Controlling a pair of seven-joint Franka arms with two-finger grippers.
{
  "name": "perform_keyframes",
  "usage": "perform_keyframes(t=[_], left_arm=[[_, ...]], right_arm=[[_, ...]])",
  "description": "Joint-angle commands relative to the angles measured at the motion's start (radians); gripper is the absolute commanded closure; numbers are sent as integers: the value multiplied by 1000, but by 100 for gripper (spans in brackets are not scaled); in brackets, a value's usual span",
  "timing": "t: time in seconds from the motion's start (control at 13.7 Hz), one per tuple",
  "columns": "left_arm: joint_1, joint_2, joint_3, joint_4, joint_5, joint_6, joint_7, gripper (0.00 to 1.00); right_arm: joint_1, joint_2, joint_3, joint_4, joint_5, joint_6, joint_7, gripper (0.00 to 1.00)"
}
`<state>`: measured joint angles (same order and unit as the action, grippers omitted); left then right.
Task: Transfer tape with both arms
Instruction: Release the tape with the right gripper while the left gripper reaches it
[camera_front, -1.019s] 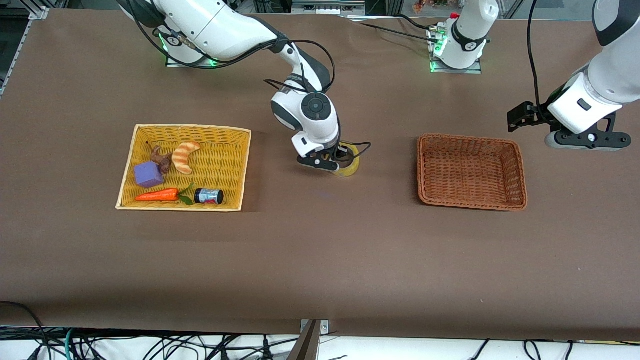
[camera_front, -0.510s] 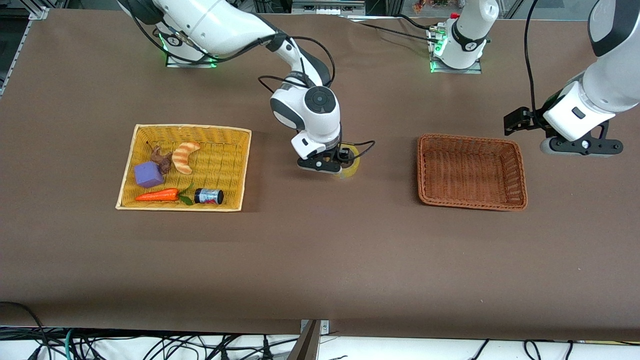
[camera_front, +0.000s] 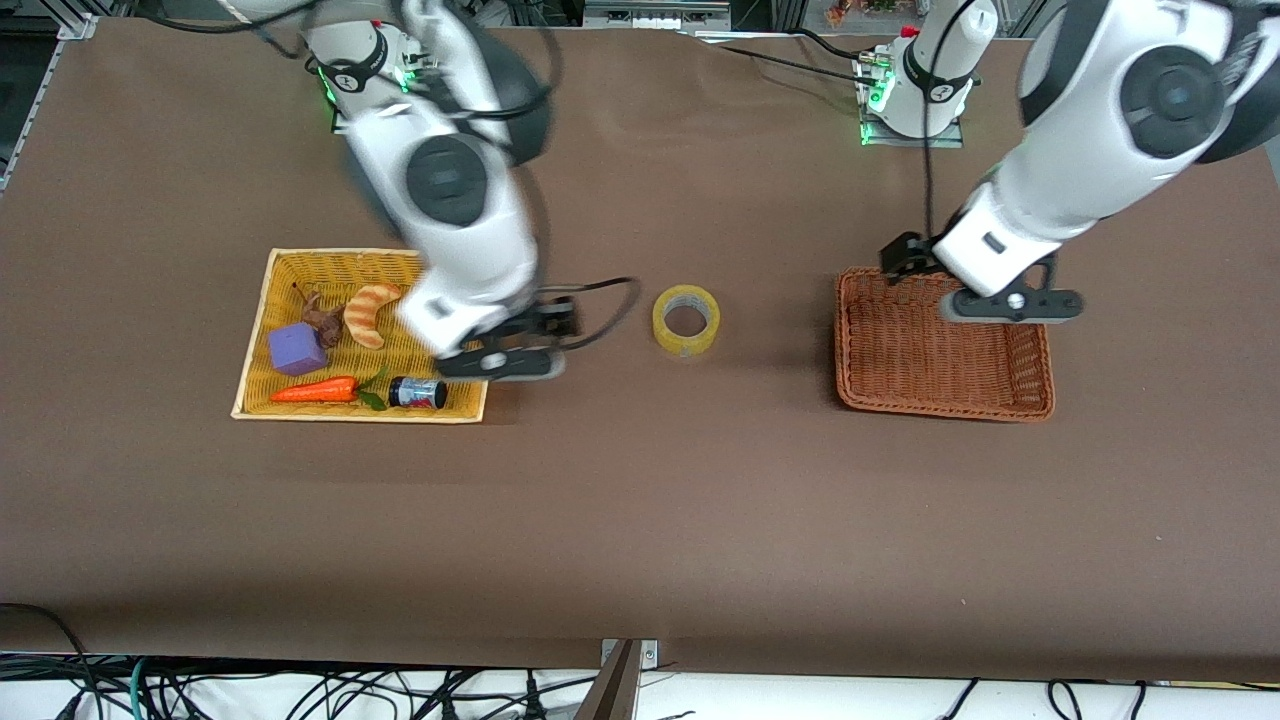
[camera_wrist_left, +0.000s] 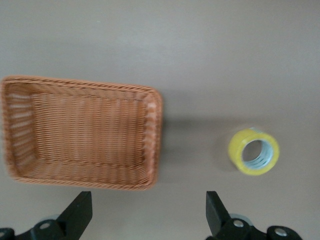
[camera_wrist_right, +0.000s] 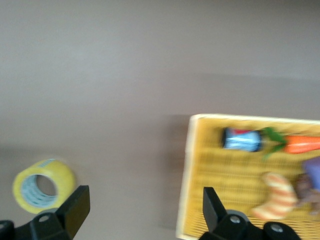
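The tape (camera_front: 686, 320), a ring-shaped roll of translucent yellow packing tape with a grey inner core, lies flat on the brown worktop (camera_front: 640, 520) with its open centre facing upward, free of both grippers, between the yellow basket (camera_front: 290, 260) and the brown basket (camera_front: 1040, 400).

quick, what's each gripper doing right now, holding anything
Left gripper: open, empty, over the brown basket.
Right gripper: open, empty, over the yellow basket's edge; tape lies on the table.
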<state>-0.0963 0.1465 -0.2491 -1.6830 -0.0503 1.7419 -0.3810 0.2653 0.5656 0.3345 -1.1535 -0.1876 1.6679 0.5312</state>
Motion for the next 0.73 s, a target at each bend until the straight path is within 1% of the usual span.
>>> perform_keyframes(t=[0.0,0.07,0.22,0.36,0.44,0.51,0.66], left_arm=[[-14,65,-76,-49,-16,125,-151,0],[-26,94,-90,-61,-14,155,-176,0],[-58,163,-93,-66,-13,229,-179,0],[-94,202,-93,-136,-10,365,-182,0],[-105,217,-93,-173,-8,431,-202,0],[-123,244,-93,-190,-5,482,-229,0],[-166,303,-91,-190,7,521,-297,0]], right_arm=[[-141,-41,14,-14,46,-69,-136,0],[-185,-43,14,-12,46,-97,-201,0],[-259,-68,11,-12,37,-144,-249,0],[-325,-78,9,-12,42,-145,-247,0],[-378,-79,15,-9,46,-146,-258,0],[-411,-85,20,-9,46,-151,-295,0],[-440,-125,-12,-9,48,-184,-422,0]])
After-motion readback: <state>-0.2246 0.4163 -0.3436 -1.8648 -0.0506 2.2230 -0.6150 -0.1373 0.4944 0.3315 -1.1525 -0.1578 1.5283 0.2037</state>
